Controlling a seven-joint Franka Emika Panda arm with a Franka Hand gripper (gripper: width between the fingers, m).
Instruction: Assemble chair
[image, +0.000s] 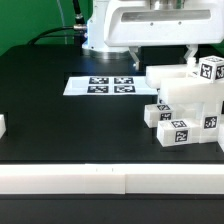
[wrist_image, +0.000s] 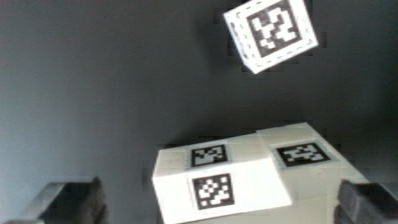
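Claw (wrist_image: 199, 203) spread, hovering above tagged chair parts (wrist_image: 231, 170) near the table's (image: 60, 120) edge.

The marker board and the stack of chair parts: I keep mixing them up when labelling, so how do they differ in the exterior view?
The marker board is a thin flat sheet lying on the table; the chair parts are chunky blocks piled high. The marker board sits near the middle, the chair parts at the exterior view's right. The board's tags form one flat group; the parts' tags face several ways. Both are white with black-and-white square tags.
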